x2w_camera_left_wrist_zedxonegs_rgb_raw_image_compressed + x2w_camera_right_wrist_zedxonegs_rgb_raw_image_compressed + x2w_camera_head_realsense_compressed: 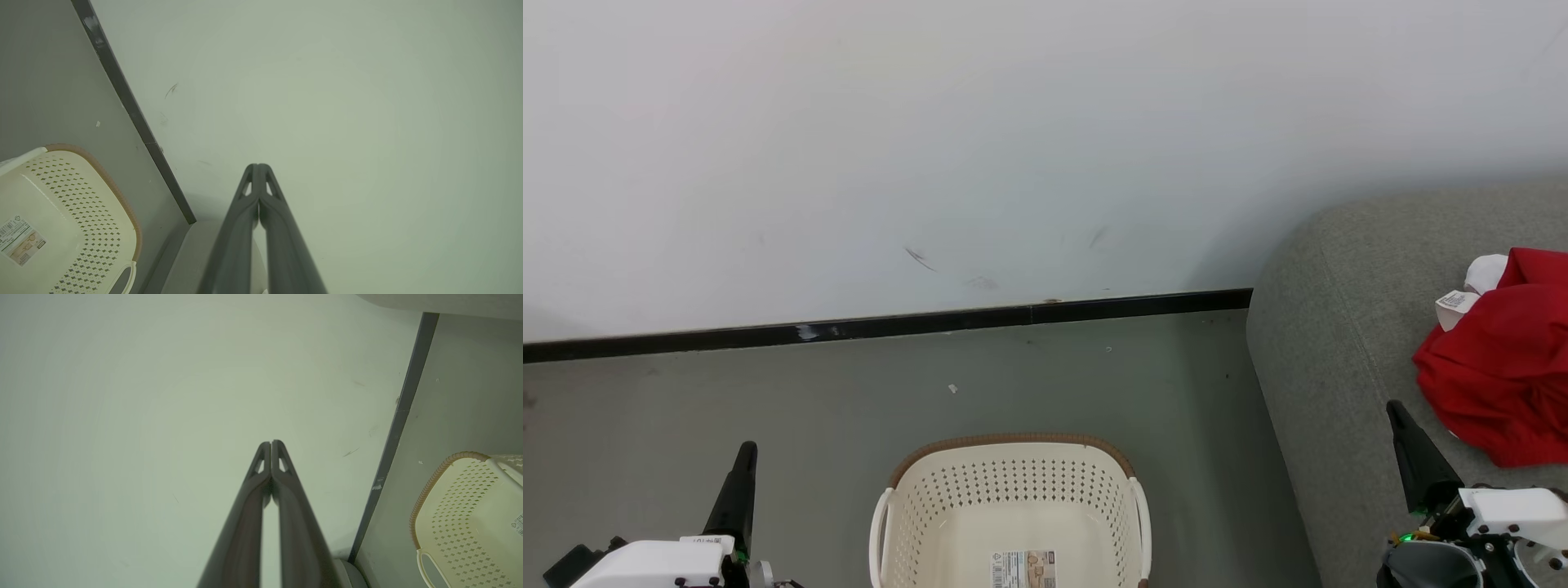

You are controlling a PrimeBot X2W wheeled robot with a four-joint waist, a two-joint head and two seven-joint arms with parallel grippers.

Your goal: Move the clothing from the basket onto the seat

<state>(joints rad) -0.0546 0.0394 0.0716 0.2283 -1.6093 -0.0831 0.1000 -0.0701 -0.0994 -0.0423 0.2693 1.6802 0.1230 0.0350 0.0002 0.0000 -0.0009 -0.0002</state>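
The red clothing (1503, 367) lies heaped on the grey sofa (1339, 343) at the right, a white tag (1454, 304) at its upper edge. The heap runs off the frame, so it may be one garment or two. The cream laundry basket (1013, 482) stands on the floor (768, 392) beside the sofa, its bare bottom showing a label (1023, 569). The left gripper (745, 453) and the right gripper (1396, 412) flank the basket. Both have their fingers pressed together on nothing and point toward the white wall (931, 122).
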